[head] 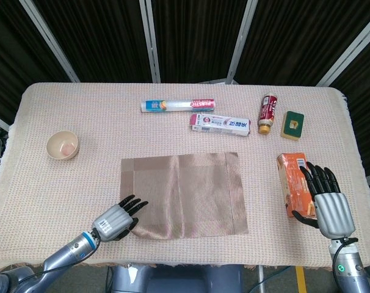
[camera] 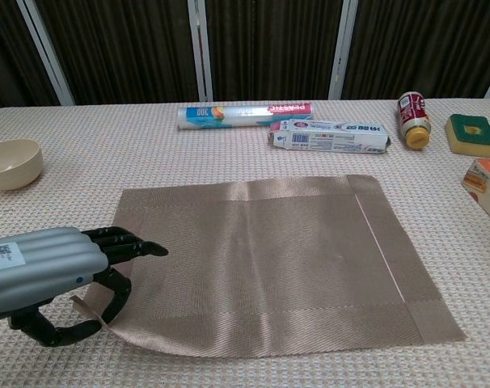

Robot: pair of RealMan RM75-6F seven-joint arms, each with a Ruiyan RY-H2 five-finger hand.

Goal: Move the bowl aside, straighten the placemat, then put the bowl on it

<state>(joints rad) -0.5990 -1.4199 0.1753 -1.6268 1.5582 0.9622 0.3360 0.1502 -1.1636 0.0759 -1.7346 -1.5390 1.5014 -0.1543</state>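
**Colours on my table**

I am seeing a brown woven placemat, a cream bowl, a beige waffle-textured tablecloth, an orange box, a green-and-yellow sponge and my silver-and-black left hand.
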